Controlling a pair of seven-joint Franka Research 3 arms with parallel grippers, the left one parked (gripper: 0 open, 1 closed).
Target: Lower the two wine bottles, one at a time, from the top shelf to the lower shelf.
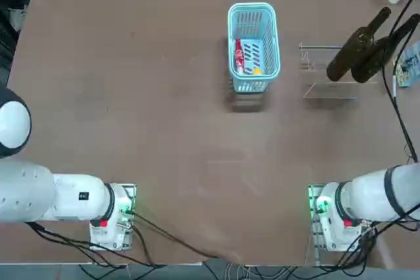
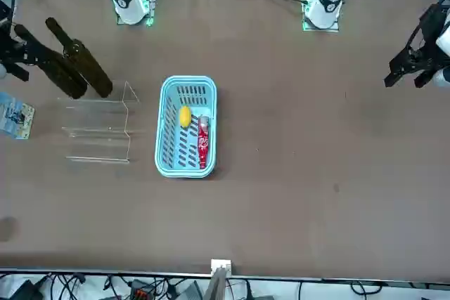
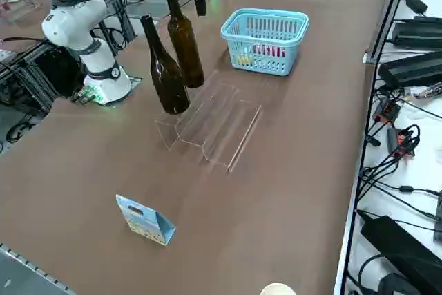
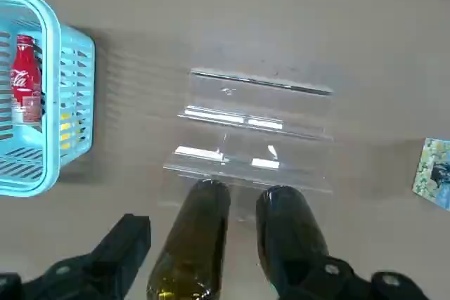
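A brown table (image 3: 290,170) carries a clear acrylic stepped rack (image 3: 210,126). Both wine bottles, the slimmer lighter bottle (image 3: 184,39) and the broader darker bottle (image 3: 164,70), are seen upright side by side on the rack's top shelf (image 3: 181,117), the lower shelf (image 3: 238,136) being bare. Beside the rack, a light-blue basket (image 3: 266,39) holds a red bottle. The right gripper (image 4: 211,258) is held beside the bottles, on the rack's low side, fingers spread wide and gripping nothing. No bottle appears lowered yet; an approach to one bottle seems required next.
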